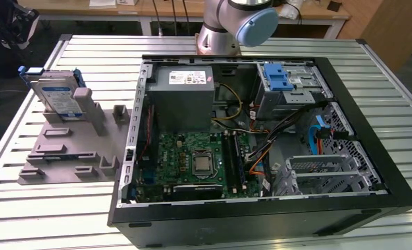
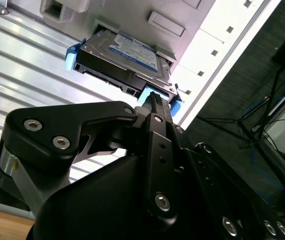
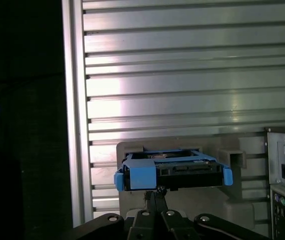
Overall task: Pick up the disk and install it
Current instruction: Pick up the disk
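Slatted metal table [image 1: 25, 208] under everything, and over it my pincer [image 3: 157, 191] is clenched on nothing, tips together, pointing at the disk [image 3: 175, 171] without touching it. That disk stands on edge in the grey holder [image 1: 66, 151], at the exterior view's left of the open computer case [image 1: 261, 221]. By my reckoning nothing is done: pickup and installation both remain.
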Controlling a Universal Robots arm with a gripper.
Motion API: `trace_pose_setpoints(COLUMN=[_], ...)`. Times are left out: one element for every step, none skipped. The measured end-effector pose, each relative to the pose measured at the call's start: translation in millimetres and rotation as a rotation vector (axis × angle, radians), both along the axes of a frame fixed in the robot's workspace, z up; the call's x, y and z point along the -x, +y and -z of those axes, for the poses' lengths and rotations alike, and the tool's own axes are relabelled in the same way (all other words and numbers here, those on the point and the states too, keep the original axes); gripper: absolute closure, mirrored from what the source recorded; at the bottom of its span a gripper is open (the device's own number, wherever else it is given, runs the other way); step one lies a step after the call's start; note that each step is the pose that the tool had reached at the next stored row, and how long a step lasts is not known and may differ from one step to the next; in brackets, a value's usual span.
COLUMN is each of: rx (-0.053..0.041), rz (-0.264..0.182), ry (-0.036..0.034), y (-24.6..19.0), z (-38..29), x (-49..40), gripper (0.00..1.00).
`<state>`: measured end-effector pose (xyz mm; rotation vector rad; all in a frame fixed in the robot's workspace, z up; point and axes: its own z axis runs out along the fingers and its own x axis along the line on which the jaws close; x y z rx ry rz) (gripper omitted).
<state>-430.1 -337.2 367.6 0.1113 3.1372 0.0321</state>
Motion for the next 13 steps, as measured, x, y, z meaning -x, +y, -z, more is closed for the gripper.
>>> trace_pose_setpoints(rx=[0.0000,0.0000,0.0000,0.0000,0.0000,0.0000,0.0000,0.0000,0.0000,0.0000,0.0000,0.0000,0.0000], rz=[-0.001,-0.002,-0.002,-0.003,-0.004,-0.004,-0.005,-0.006,-0.006,-0.006,-0.007,-0.008,-0.008], ry=[-0.0001,-0.0001,-0.0001,-0.0001,-0.0001,0.0000,-0.0001,-0.0001,-0.0001,-0.0001,-0.0001,-0.0001,-0.0001], y=[0.0,0.0,0.0,0.0,0.0,0.0,0.0,0.0,0.0,0.0,0.0,0.0,0.0], z=[0.0,0.0,0.0,0.0,0.0,0.0,0.0,0.0,0.0,0.0,0.0,0.0,0.1], x=[0.0,0.0,0.0,0.0,0.0,0.0,0.0,0.0,0.0,0.0,0.0,0.0,0.0], gripper=[0.89,0.89,0.89,0.89,0.89,0.89,0.89,0.89,0.89,0.89,0.89,0.89,0.89])
